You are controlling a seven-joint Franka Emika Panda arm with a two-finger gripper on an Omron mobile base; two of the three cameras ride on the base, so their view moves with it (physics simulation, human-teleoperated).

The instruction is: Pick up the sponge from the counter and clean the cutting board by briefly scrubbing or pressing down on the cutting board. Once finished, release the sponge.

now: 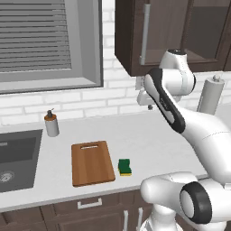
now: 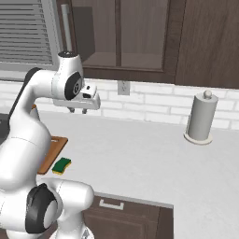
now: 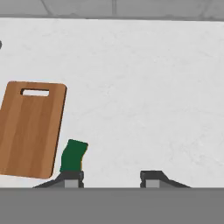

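One sponge [image 3: 73, 156] beside cutting board [image 3: 30, 130], below spread empty pincer [image 3: 112, 177]

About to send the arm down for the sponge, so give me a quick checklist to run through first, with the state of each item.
1. Sponge on the counter, free of the gripper: ok.
2. Gripper open, nothing between the fingers: ok.
3. Gripper lined up over the sponge: not ok; it hangs high, nearer the wall.
4. Sponge clear of the cutting board: ok, a small gap shows.
5. Board lying flat with a bare top: ok.
6. Soap bottle out of the path: ok.
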